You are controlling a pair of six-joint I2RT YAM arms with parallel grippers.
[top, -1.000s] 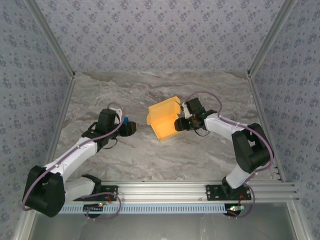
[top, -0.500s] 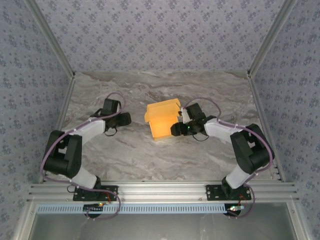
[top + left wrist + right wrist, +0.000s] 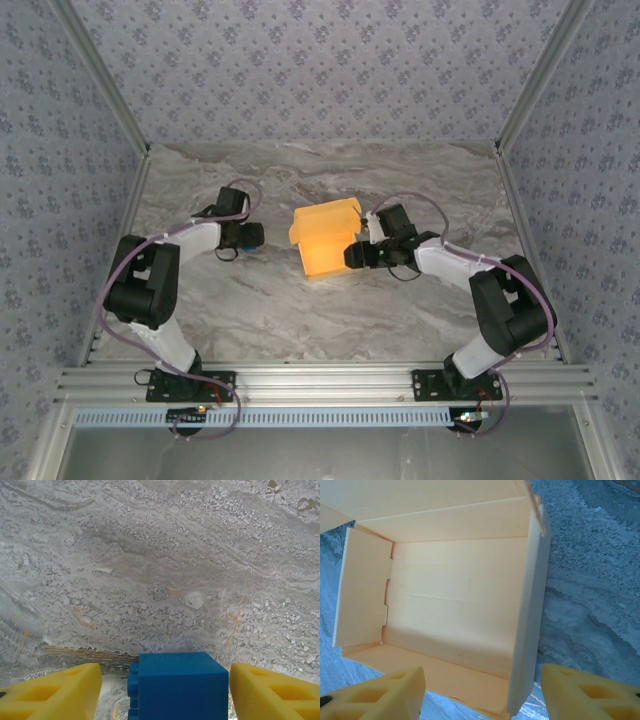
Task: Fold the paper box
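Left elbow (image 3: pixel 140 285) swung toward 1 o'clock | left claw (image 3: pixel 250 236) released around block (image 3: pixel 177 685) | right claw (image 3: pixel 483 675) released astride box (image 3: pixel 455 600) wall for folding

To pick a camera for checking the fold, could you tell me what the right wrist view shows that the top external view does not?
The right wrist view gives the paper box from inside, its notched wall, and the right claw with fingers apart at its edge. The top external view gives both arms and the left claw, apart from the box, with a blue block at its tip. Both share the box, the right claw and the table.
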